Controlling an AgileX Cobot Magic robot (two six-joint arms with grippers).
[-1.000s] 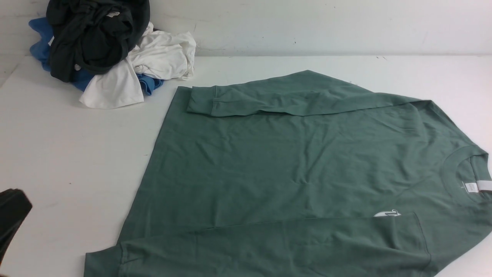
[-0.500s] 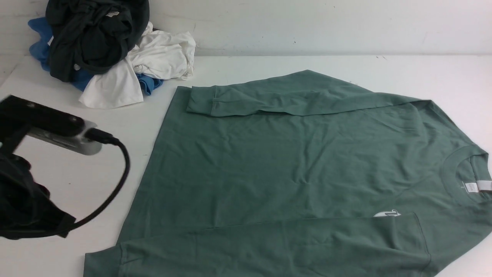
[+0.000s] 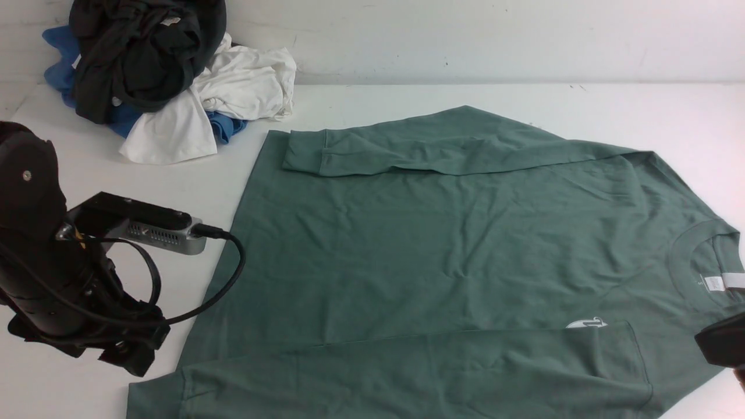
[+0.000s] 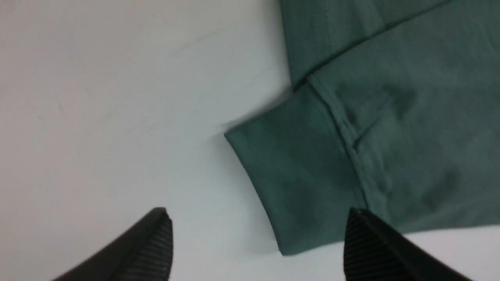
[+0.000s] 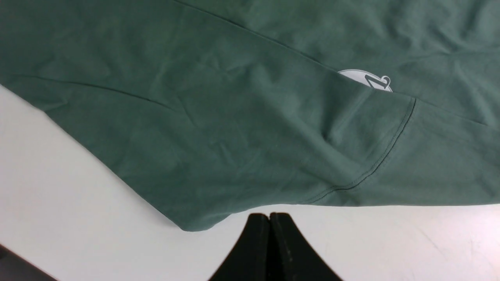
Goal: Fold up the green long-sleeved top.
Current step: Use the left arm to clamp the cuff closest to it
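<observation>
The green long-sleeved top (image 3: 454,250) lies flat on the white table, neck to the right, with both sleeves folded across its body. My left arm (image 3: 52,273) stands at the near left, beside the lower sleeve's end. In the left wrist view my left gripper (image 4: 258,222) is open above the table, and the ribbed cuff (image 4: 289,175) reaches in between its fingertips (image 4: 162,234) without touching them. My right gripper (image 5: 269,215) is shut and empty, just off the top's near edge (image 5: 250,117), close to the white chest logo (image 5: 363,78).
A heap of dark, white and blue garments (image 3: 157,75) sits at the far left corner against the wall. Bare table (image 3: 116,174) lies between the heap and the top. A dark part of my right arm (image 3: 722,346) shows at the right edge.
My left arm has swung in from the left edge to the near-left cuff. A part of my right arm has appeared at the right edge. The top has not moved.
</observation>
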